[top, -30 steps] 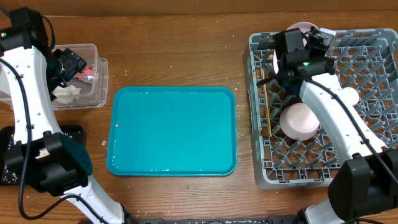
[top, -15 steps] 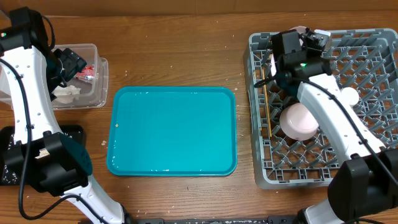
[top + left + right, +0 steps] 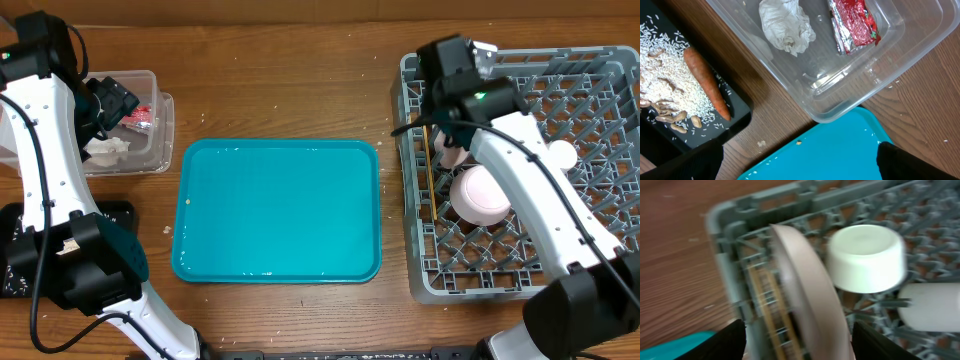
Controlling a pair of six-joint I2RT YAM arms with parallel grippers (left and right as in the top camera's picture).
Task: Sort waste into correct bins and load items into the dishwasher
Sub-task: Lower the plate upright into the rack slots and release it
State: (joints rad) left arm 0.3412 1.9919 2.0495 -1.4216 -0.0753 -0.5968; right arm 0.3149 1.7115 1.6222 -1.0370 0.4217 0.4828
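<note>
The large pale plate (image 3: 807, 285) stands on edge in the grey dish rack (image 3: 722, 235), near its left wall. My right gripper (image 3: 800, 342) straddles the plate, open, with both black fingers (image 3: 725, 340) clear of its faces. Beside the plate lie the wooden chopsticks (image 3: 767, 305), an upturned white bowl (image 3: 867, 257) and a white cup (image 3: 930, 307). My left gripper (image 3: 800, 165) hangs open and empty over the clear tub's corner. The clear tub (image 3: 840, 90) holds the tissue (image 3: 785, 25) and red wrapper (image 3: 855, 22). The black tray (image 3: 735, 120) holds the carrot (image 3: 707, 82) and food scraps (image 3: 670, 90).
The teal serving tray (image 3: 280, 210) lies in the middle of the wooden table. The rack (image 3: 520, 280) fills the right side, with a bowl (image 3: 480, 193) upside down in it. The clear tub (image 3: 160, 120) sits at the far left, the black tray (image 3: 10, 270) below it.
My right gripper has opened and let go of the plate, which now stands in the rack. The right arm has shifted left. The left arm has not moved.
</note>
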